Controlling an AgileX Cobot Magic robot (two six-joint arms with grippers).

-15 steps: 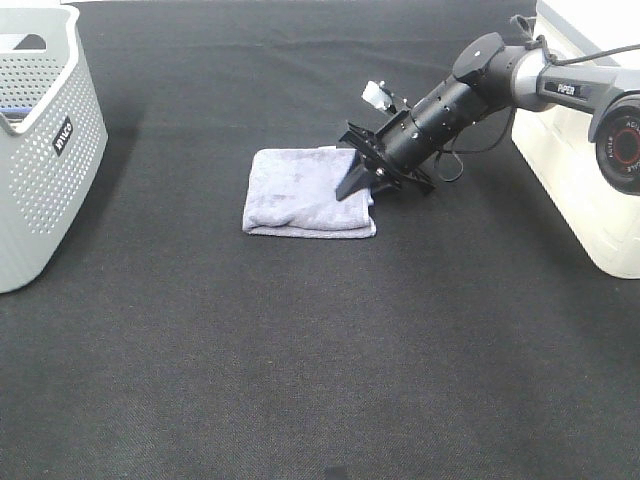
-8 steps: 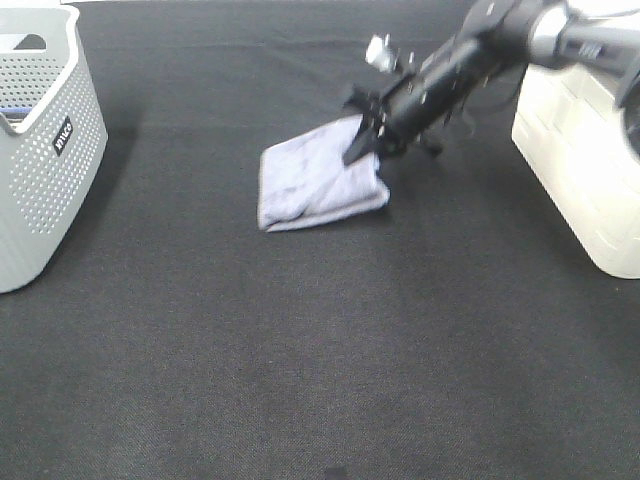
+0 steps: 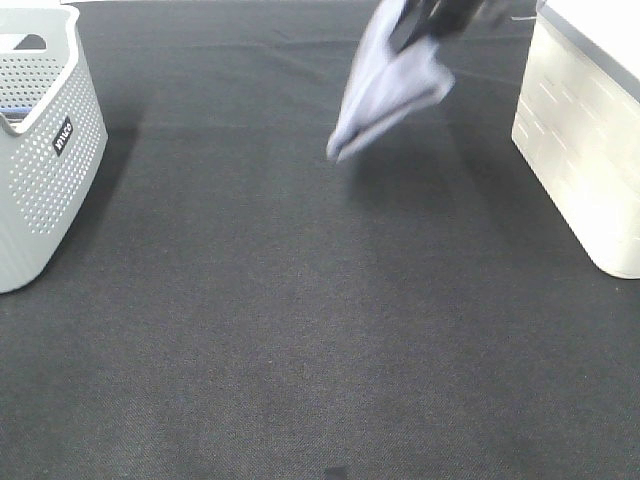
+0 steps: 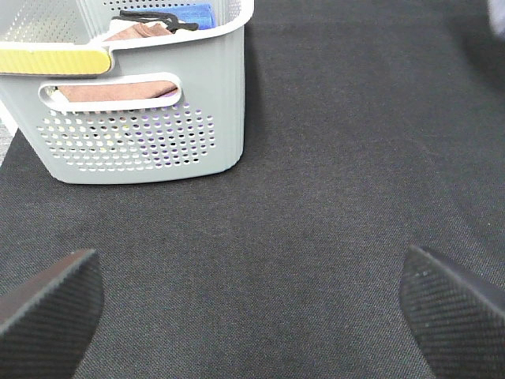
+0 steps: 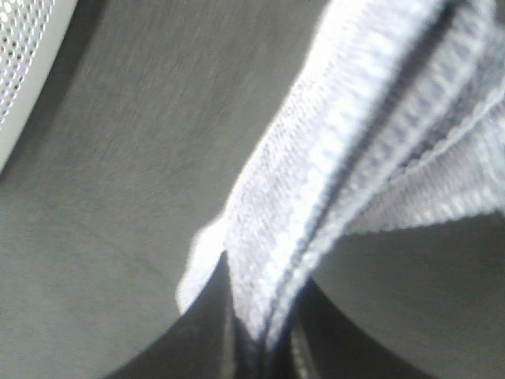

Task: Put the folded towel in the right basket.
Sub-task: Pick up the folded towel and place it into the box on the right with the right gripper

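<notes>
The folded lavender towel (image 3: 388, 85) hangs in the air near the top middle of the exterior view, clear of the black table. My right gripper (image 3: 412, 22) is shut on its upper edge, mostly cut off by the frame's top. In the right wrist view the towel (image 5: 347, 174) fills the right part of the frame, pinched between the dark fingers (image 5: 221, 332). The right basket (image 3: 585, 130), white, stands at the right edge, to the right of the towel. My left gripper (image 4: 252, 300) is open and empty above bare table; only its two pads (image 4: 47, 304) show.
A grey perforated basket (image 3: 45, 140) stands at the left edge. In the left wrist view it (image 4: 142, 103) holds cloths and a blue item. The black mat (image 3: 300, 320) covers the table.
My right gripper has lifted the towel off the table and carried it up and to the right, toward the white basket. The left arm has not moved.
</notes>
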